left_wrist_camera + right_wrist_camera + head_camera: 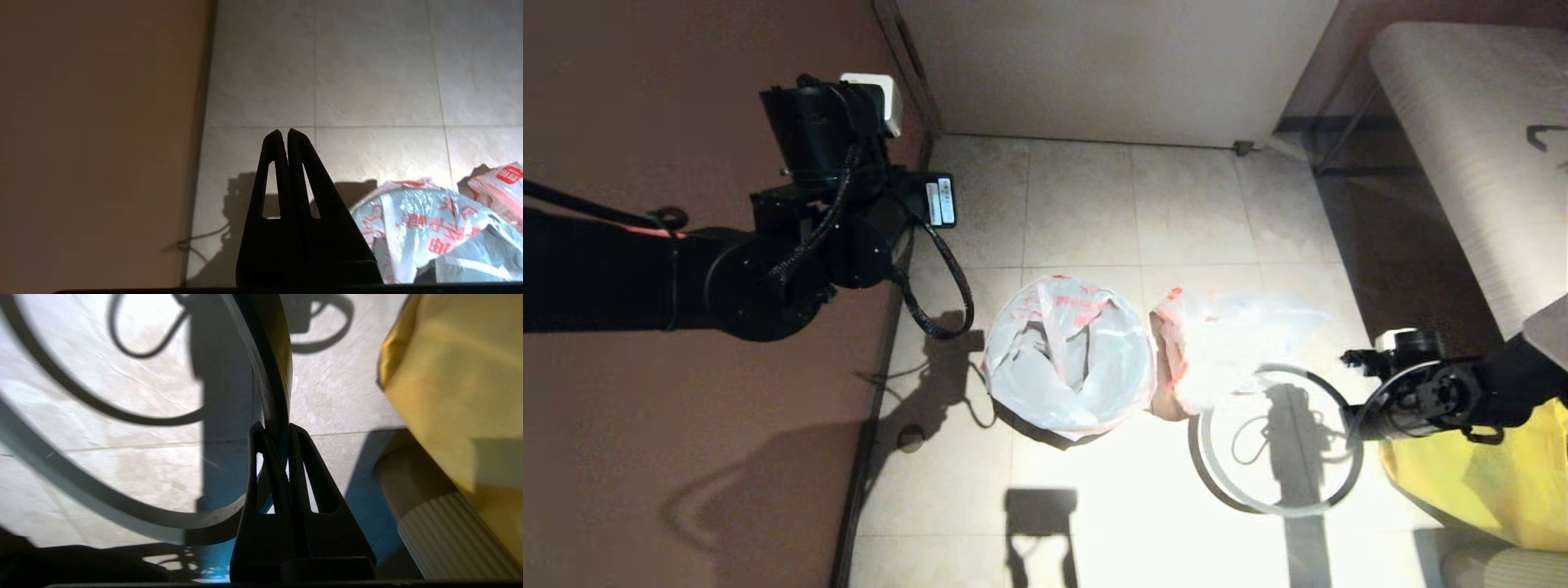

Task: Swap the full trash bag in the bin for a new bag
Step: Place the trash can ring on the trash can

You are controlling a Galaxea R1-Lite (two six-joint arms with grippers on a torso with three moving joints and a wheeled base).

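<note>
The bin [1045, 434] stands on the tiled floor at the centre, only a dark sliver of its wall showing. The new bag [1066, 359] [429, 228], white with red print, lines it with its mouth open. Just right of the bin the full trash bag [1225, 343] [498, 192] lies on the floor. The bin's thin grey hoop [1262, 502] [102, 506] is off the bin, in front of the full trash bag. My right gripper [1352, 416] [274, 430] is shut on the hoop's right side. My left gripper [284, 131] is shut and empty, raised by the brown wall left of the bin.
A big yellow bag [1486, 482] [457, 375] sits just in front of my right arm, with a ribbed cream cylinder [449, 539] below it. A brown wall [686, 449] runs along the left. A padded bench [1462, 147] stands at the far right. A thin cord's shadow lies by the wall.
</note>
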